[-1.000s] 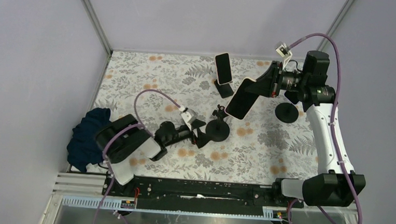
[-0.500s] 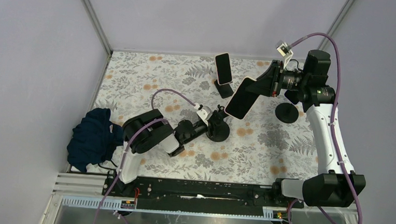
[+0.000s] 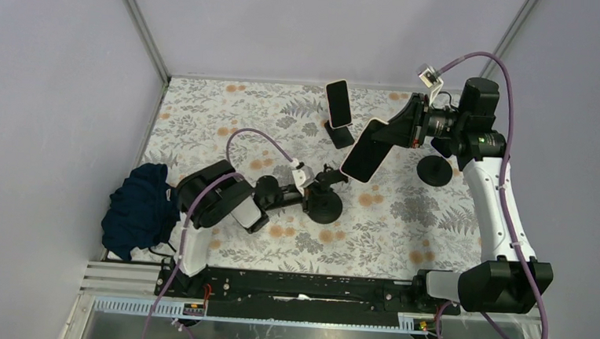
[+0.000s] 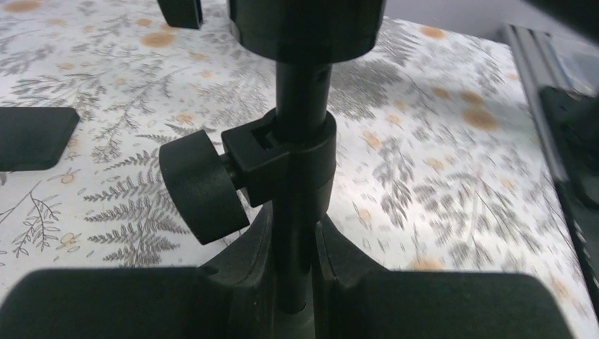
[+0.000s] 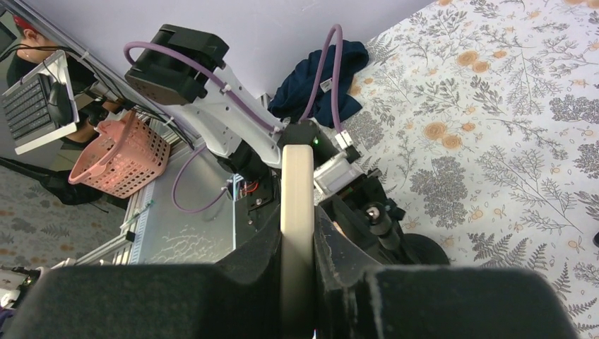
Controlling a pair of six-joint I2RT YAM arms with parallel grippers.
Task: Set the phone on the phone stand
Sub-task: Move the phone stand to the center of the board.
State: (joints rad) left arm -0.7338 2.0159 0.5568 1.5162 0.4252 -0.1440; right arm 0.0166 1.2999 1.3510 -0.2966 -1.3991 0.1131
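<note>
Above the table [image 3: 206,109], right tool [image 3: 383,134] grips one phone [image 3: 360,156] of two; left tool [image 3: 312,187] grips one stand [image 3: 326,209] of seemingly three.

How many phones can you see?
2. The far phone sits propped on a black stand at the back of the table. The held phone is clamped in the right gripper. None looks hidden.

Cream-edged phone [image 3: 365,148] tilted aloft — black round-based stand [image 3: 325,204] nearby, lower.

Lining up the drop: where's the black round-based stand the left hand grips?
Top view: black round-based stand sits mid-table, left hand clamped on its pole, near-left of the cream-edged phone in the right hand.
</note>
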